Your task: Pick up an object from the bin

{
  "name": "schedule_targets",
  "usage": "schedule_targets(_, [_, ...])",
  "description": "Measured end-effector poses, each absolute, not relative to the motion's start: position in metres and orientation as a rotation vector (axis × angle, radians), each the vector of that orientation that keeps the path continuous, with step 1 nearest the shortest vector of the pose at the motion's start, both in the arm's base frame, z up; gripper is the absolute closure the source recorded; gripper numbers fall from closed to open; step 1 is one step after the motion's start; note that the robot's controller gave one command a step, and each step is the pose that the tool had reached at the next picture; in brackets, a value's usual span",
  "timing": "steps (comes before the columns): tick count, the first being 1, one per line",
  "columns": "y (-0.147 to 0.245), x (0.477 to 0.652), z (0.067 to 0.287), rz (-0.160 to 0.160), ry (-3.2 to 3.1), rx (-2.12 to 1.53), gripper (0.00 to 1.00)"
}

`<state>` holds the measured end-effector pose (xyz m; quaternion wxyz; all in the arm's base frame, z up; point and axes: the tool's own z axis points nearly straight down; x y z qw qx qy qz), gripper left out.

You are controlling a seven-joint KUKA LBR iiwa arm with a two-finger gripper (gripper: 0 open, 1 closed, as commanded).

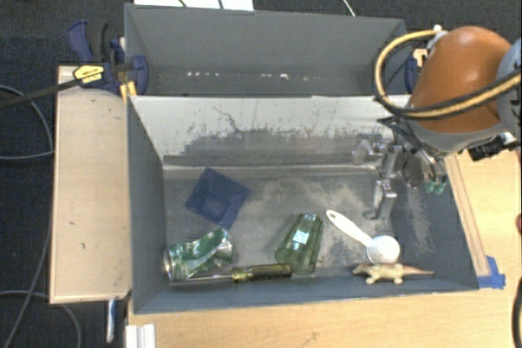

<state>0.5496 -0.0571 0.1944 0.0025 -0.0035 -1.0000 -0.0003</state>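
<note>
My gripper (pixel 380 200) hangs over the right part of the bin, its metal fingers pointing down just above the floor with nothing seen between them. Just below and left of it lies a white plastic spoon (pixel 363 236), handle toward the upper left, bowl toward the lower right. A small tan toy lizard (pixel 390 273) lies along the front wall beneath the spoon's bowl. A green glass bottle (pixel 299 243) lies further left, near the front middle.
A crushed green and silver drink can (pixel 198 253) sits in the front left corner, with a screwdriver with a thick olive-green handle (pixel 261 273) beside it. A flat dark blue square (pixel 217 196) lies left of centre. The arm with its orange cover enters from the right.
</note>
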Motion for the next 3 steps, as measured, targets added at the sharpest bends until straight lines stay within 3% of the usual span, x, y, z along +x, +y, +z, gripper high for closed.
schedule_targets(1, [-0.057,0.551,0.199,0.0,-3.145,-0.006,0.0])
schedule_targets(2, [0.004,0.52,0.1,-0.002,-3.115,0.41,0.0])
schedule_targets(3, [0.032,0.526,0.134,0.001,-3.107,0.51,0.0])
